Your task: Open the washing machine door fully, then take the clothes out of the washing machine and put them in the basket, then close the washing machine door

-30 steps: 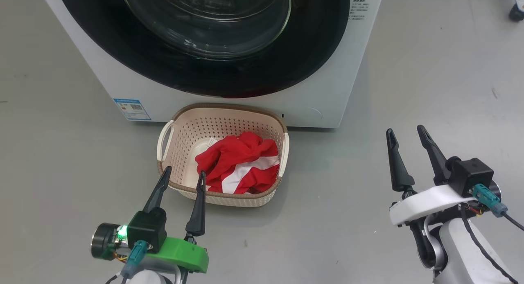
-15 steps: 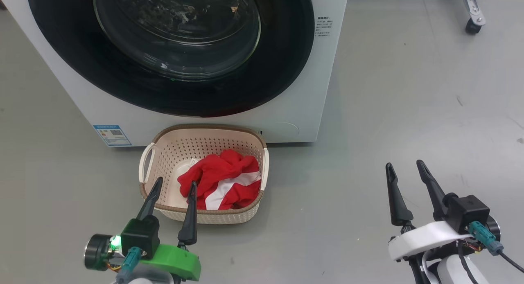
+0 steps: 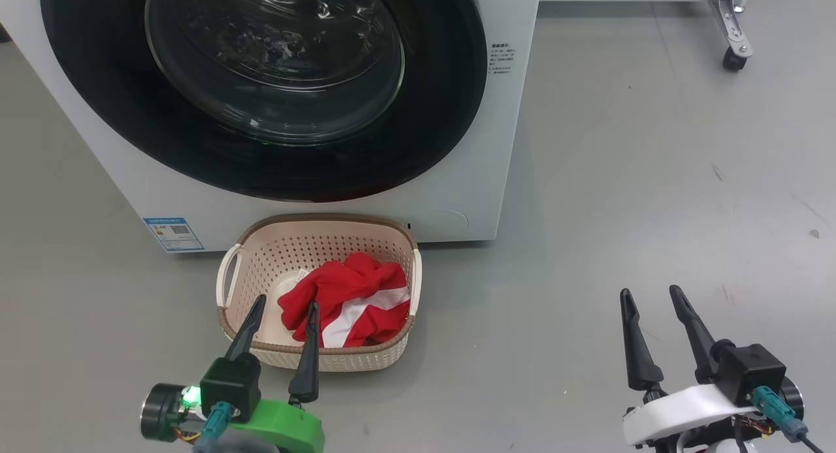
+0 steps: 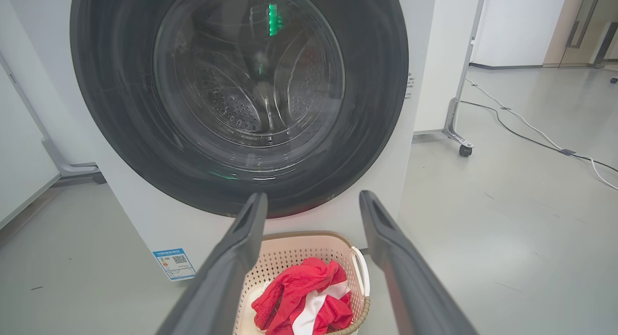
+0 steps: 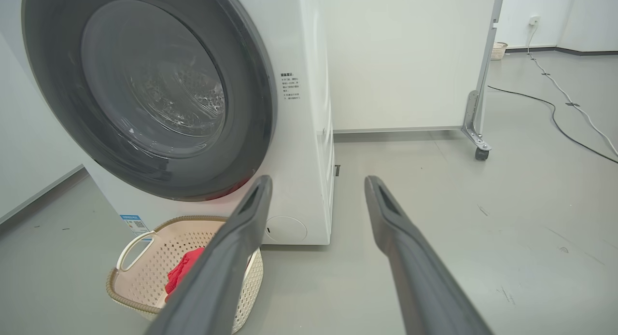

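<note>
View drawn back; basket (image 3: 313, 247) lies lengthwise along the washing machine (image 3: 457, 198), left fingers (image 3: 307, 365) and right fingers (image 3: 637, 355) apart.

- Blue label (image 3: 173, 234) stuck low on the left of the washing machine (image 3: 457, 198) front, below the washing machine door (image 3: 444, 113): small QR code and rows of print, too fine to read.
- Block of dark print (image 3: 501, 60) on the white front panel, just right of the door's black rim: several short lines, characters not legible.
- White tag (image 3: 302, 274) at the far left edge of the red clothes (image 3: 346, 296) in the basket (image 3: 326, 219): any print too small to tell.
- No word or digit legible in any of these.
</note>
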`<state>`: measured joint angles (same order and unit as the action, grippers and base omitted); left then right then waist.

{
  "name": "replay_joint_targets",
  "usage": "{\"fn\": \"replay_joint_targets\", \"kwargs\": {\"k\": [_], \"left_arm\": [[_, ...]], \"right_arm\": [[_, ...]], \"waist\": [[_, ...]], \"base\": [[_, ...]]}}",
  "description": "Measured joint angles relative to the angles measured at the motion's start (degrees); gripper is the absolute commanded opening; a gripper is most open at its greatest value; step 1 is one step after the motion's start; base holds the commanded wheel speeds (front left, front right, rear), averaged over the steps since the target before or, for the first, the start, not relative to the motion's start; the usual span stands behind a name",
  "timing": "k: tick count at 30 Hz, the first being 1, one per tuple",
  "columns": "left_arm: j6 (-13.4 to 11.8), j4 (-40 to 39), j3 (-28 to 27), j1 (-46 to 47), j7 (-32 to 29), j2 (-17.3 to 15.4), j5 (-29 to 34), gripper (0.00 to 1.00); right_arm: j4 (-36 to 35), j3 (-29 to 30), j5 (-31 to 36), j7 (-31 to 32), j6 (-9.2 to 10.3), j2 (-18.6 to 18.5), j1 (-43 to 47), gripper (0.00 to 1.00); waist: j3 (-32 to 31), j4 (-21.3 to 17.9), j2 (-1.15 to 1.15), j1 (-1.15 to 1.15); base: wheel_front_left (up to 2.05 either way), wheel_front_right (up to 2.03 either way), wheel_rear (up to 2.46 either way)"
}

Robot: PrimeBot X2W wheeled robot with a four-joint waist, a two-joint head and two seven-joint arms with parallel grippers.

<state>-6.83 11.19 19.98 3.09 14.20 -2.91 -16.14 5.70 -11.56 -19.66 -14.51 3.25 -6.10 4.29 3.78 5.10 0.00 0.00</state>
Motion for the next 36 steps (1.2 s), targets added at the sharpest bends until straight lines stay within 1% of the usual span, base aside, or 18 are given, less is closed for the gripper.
{"fn": "replay_joint_targets", "kwargs": {"k": [20, 36], "left_arm": [[0.00, 0.40, 0.46, -0.76, -0.08, -0.01, -0.30, 1.00], [0.01, 0.37, 0.55, -0.77, -0.10, -0.02, -0.33, 1.00]], "right_arm": [[-1.43, 0.68, 1.22, 0.00, 0.01, 0.90, 3.70, 1.00], [-2.03, 1.11, 1.66, 0.00, -0.05, 1.57, 4.46, 1.00]], "waist": [[-1.43, 0.51, 0.00, 0.00], [-1.34, 0.44, 0.00, 0.00]], "base": [[0.00, 0.00, 0.00], [0.00, 0.00, 0.00]]}}
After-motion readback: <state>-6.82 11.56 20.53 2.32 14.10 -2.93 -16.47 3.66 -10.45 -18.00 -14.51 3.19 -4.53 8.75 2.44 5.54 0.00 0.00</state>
